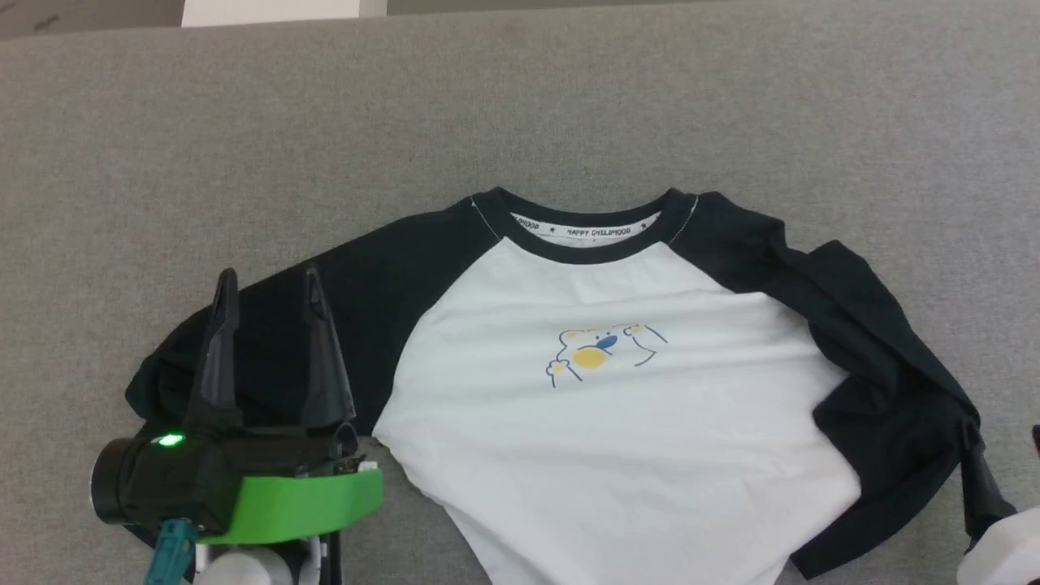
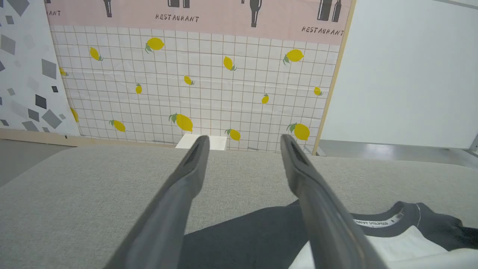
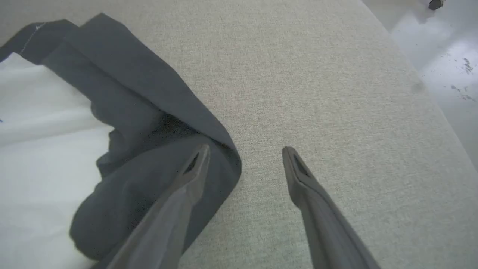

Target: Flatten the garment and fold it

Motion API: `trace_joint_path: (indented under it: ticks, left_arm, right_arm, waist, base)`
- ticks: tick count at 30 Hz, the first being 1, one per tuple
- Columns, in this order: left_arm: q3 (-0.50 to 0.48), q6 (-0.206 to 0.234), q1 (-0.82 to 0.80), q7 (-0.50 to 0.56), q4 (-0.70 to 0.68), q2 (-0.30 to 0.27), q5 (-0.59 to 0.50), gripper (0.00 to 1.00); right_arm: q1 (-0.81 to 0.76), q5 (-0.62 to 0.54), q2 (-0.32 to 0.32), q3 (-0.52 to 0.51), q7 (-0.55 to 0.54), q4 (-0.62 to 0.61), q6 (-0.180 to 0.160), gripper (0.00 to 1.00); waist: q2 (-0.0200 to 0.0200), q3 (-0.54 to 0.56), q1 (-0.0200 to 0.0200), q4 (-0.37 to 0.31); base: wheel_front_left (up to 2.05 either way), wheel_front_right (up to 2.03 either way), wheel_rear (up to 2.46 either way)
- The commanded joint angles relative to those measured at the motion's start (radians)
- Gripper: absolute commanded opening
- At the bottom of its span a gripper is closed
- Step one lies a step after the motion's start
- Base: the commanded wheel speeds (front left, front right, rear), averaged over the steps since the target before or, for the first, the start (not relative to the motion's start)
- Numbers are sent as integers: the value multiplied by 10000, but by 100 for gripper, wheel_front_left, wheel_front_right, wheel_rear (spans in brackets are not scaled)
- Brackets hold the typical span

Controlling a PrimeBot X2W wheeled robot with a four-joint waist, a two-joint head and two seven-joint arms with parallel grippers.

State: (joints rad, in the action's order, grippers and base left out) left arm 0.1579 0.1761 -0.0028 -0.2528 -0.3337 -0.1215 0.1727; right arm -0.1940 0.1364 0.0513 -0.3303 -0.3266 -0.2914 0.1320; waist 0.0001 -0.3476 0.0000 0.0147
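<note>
Shirt: lying face up on the grey table, right-side sleeve bunching over itself.
Left gripper: hovering over the other sleeve, gaping wide, holding nothing.
Right gripper: gaping too, empty, at the bunched fold.
Risk: pinching both layers, dragging the shirt askew.
Right wrist view: showing the fold's layers close; head view is flattening them.

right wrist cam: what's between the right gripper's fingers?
In the right wrist view, the gap of the open right gripper shows the folded edge of the black sleeve of the garment, then bare grey table cover.
</note>
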Motion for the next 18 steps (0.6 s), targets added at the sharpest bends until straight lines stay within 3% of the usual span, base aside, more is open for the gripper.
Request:
trace_joint_path:
  ticks: [1, 5, 6, 7, 8, 14, 18]
  left_arm:
    - [67, -42, -143, -76, -16, 48, -123, 100]
    - [258, -109, -301, -80, 57, 89, -197, 100]
    - [344, -152, -360, -83, 117, 106, -207, 100]
    - [362, -168, -371, -83, 146, 109, -198, 100]
    - [384, -186, -379, -84, 198, 110, -194, 100]
    - [392, -170, -270, -86, 367, 103, -190, 100]
    - [403, -151, -144, -87, 441, 130, -147, 100]
  right_arm:
    - [223, 57, -8, 10, 70, 179, -13, 100]
    - [664, 8, -9, 233, 181, 1027, -13, 100]
    - [1012, 188, -9, 461, 101, 1745, -13, 42]
    - [1074, 226, 22, 542, 68, 1932, -13, 10]
    - [1116, 225, 91, 604, 16, 2143, -13, 0]
    - [1404, 225, 374, 296, -74, 1851, -13, 0]
    - [1731, 201, 1128, 87, -778, 772, -13, 0]
  waist:
    - [-1, -182, 0, 102]
    - [-1, -321, 0, 241]
    - [-1, -347, 0, 341]
    - [-1, -339, 0, 373]
    - [-1, -306, 0, 421]
    - [-1, 17, 0, 540]
    - [-1, 280, 0, 607]
  base:
    - [0, 0, 0]
    - [0, 0, 0]
    - [0, 0, 0]
    - [0, 0, 0]
    - [0, 0, 0]
    - [0, 0, 0]
    - [0, 0, 0]
